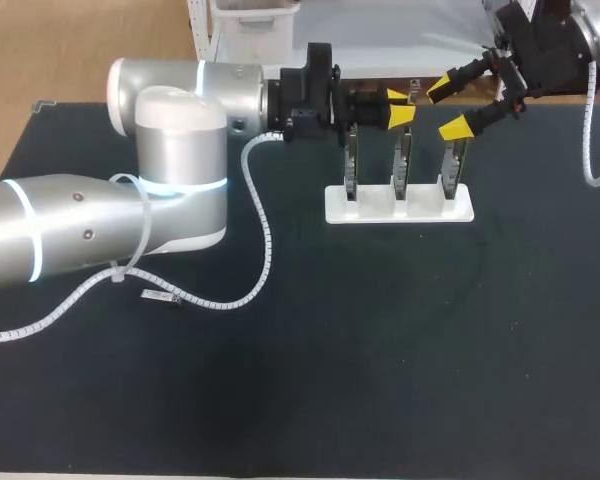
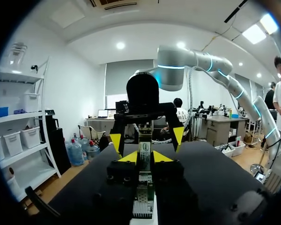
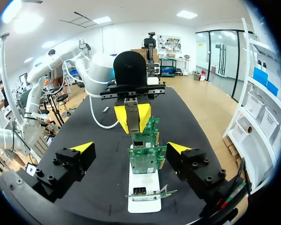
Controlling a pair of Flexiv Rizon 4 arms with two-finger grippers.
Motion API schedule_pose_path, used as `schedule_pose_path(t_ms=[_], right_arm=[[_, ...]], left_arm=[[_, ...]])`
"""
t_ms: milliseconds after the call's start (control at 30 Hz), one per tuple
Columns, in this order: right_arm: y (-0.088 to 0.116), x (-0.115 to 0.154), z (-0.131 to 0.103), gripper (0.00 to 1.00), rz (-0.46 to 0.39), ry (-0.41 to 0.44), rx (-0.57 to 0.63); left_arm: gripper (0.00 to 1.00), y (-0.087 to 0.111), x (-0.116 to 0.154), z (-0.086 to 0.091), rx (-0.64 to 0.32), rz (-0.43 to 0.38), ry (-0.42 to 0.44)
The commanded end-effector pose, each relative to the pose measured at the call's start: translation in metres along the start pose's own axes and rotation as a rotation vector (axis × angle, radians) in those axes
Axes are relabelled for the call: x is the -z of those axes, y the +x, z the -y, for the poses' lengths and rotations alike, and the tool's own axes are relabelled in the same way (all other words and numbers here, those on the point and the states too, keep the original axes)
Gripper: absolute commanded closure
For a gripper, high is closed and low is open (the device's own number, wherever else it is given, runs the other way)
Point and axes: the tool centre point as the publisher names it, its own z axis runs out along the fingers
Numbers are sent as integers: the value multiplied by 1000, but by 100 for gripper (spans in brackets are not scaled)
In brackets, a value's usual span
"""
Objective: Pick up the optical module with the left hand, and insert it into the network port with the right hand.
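Black tabletop [image 1: 380,350] bore a white stand [image 1: 380,212]; above it, left gripper [image 1: 400,106] pinched a half-hidden silver optical module [image 3: 132,110], right gripper [image 1: 448,108] spread.

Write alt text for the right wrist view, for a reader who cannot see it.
The left gripper pinches a silvery optical module above green network cards standing in a white stand. The right gripper is open, its fingers spread either side of the cards.

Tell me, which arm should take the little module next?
Probably the right. The right gripper is open and empty, and it faces the left gripper, which is shut on the optical module over the network cards. The right gripper only needs to close in and take it.
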Motion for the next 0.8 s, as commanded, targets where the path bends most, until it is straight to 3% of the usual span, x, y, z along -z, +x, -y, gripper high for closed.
schedule_pose_path(t_ms=[33,633,800], right_arm=[[0,0,0,0,1,0,1],[0,2,1,0,10,-1,6],[-6,8,3,0,-13,37,14]], left_arm=[[100,1,0,0,1,-1,-1],[100,2,0,1,5,-4,-4],[100,2,0,1,5,-4,-4]])
